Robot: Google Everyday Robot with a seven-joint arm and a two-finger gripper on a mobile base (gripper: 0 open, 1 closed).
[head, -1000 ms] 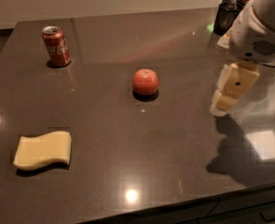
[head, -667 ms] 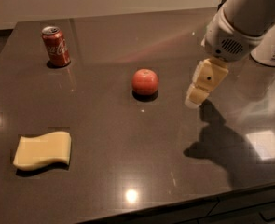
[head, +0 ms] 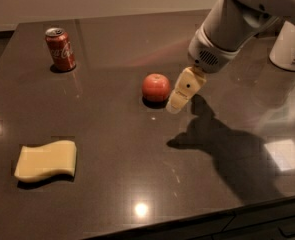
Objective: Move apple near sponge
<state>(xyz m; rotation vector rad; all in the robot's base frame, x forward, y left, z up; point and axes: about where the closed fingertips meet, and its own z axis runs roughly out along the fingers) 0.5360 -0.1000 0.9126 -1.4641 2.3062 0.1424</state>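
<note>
The apple (head: 155, 87) is small, round and red-orange. It sits upright near the middle of the dark glossy worktop (head: 112, 194), with its dimpled top facing up. The sponge (head: 46, 160) is a pale-yellow rectangle with wavy edges, lying flat near the worktop's front left, well apart from the apple. The cream-coloured pincer (head: 176, 103) hangs just beside the apple on its right, slanting down towards the worktop.
</note>
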